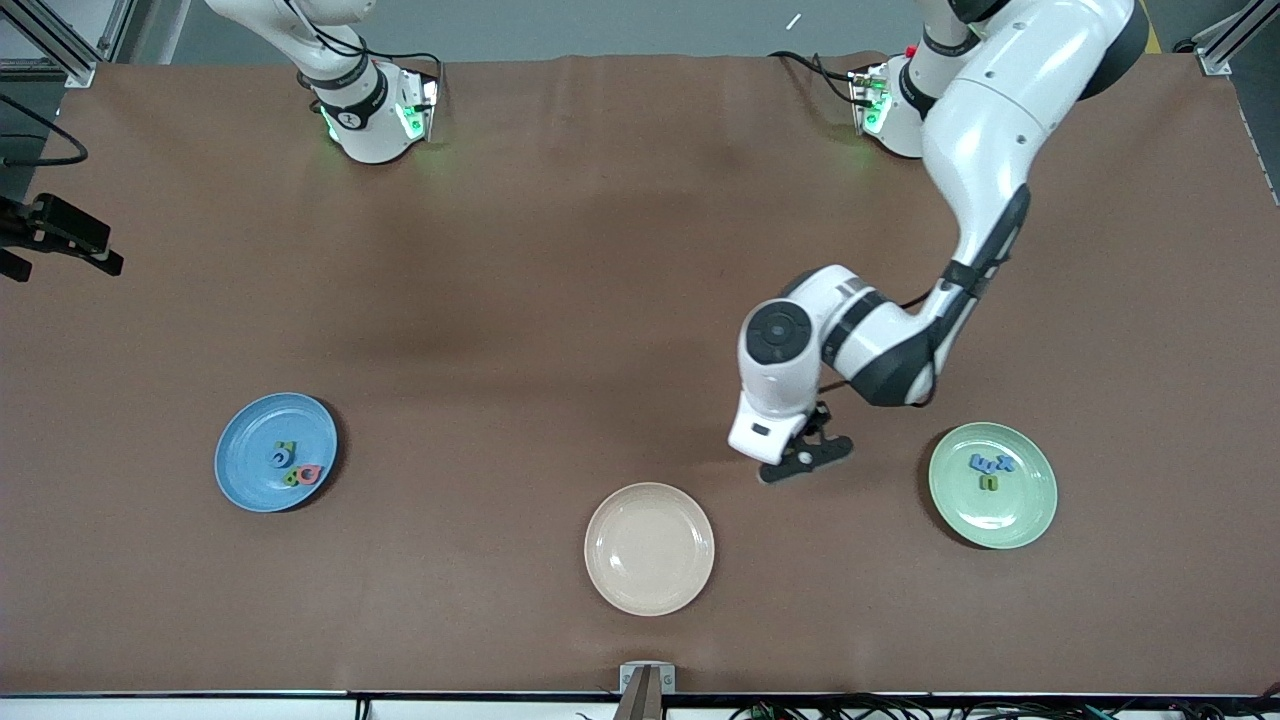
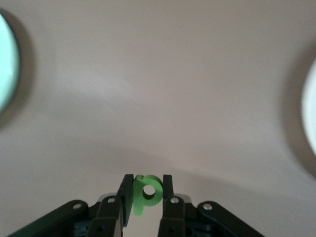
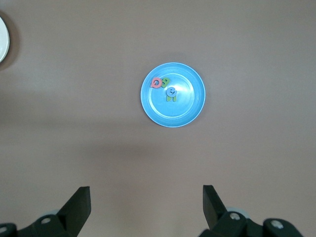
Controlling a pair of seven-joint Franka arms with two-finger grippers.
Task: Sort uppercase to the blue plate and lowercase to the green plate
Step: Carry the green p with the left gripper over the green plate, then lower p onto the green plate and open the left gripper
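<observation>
My left gripper (image 2: pixel 147 183) is shut on the green lowercase "p" (image 2: pixel 146 192) and hangs (image 1: pixel 805 458) over the table between the cream plate and the green plate (image 1: pixel 1030 510). A blue "m" (image 1: pixel 982 463), a blue "t" (image 1: pixel 1004 463) and a green "n" (image 1: pixel 987 483) lie in the green plate. The blue plate (image 1: pixel 250 470) holds the uppercase pieces: a pink-red Q (image 3: pixel 157 83), a green B (image 3: pixel 166 81), a blue C (image 3: pixel 171 92) and a green N (image 3: pixel 171 98). High above the table near the blue plate (image 3: pixel 173 111), my right gripper (image 3: pixel 146 190) is open and holds nothing.
An empty cream plate (image 1: pixel 649 548) sits near the front camera's edge of the table, between the two coloured plates. A black clamp (image 1: pixel 60 235) juts in at the right arm's end. The brown table cover (image 1: pixel 560 300) is bare around both arm bases.
</observation>
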